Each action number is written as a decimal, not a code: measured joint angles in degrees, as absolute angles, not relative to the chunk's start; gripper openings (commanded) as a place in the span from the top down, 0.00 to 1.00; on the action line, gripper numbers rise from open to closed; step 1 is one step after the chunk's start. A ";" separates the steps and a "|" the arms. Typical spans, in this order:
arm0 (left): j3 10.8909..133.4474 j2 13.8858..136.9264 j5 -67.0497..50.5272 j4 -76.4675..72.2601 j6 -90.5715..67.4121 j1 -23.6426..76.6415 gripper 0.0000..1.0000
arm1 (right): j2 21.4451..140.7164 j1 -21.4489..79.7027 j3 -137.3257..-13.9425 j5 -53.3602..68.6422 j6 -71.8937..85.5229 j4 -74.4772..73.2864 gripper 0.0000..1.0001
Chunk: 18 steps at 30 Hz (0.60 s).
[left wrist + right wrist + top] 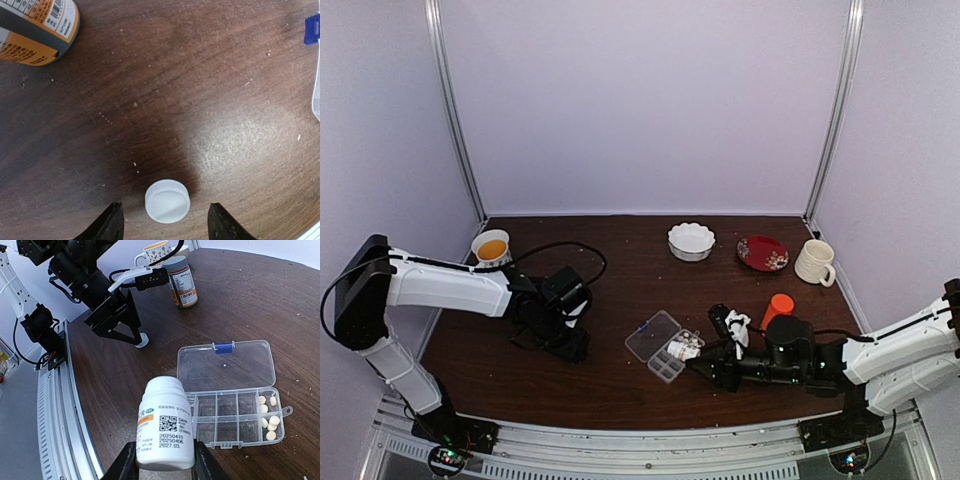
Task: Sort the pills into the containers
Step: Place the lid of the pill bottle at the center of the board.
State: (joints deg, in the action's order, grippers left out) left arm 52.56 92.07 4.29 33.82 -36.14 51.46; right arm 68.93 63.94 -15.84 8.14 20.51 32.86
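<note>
Top: notes clear organizer box [655, 338] open on table [620, 280], beside right arm.
Left wrist: finds left gripper [166, 215] spread wide, straddling white cap [167, 201], no contact.
Right wrist: finds right gripper [162, 465] clamped on white bottle [165, 422]; places pills [267, 412] in box's end compartments.

In my left wrist view the orange-labelled bottle [37, 27] is cut off at the upper left, and the organizer box [316, 100] is only a sliver at the right edge. The bottom edge of my right wrist view lies just below the white bottle [165, 425].
</note>
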 measured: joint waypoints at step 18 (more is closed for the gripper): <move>46.50 81.12 -2.50 14.02 -36.88 51.46 0.32 | 74.06 63.94 -16.34 10.57 21.34 34.06 1.00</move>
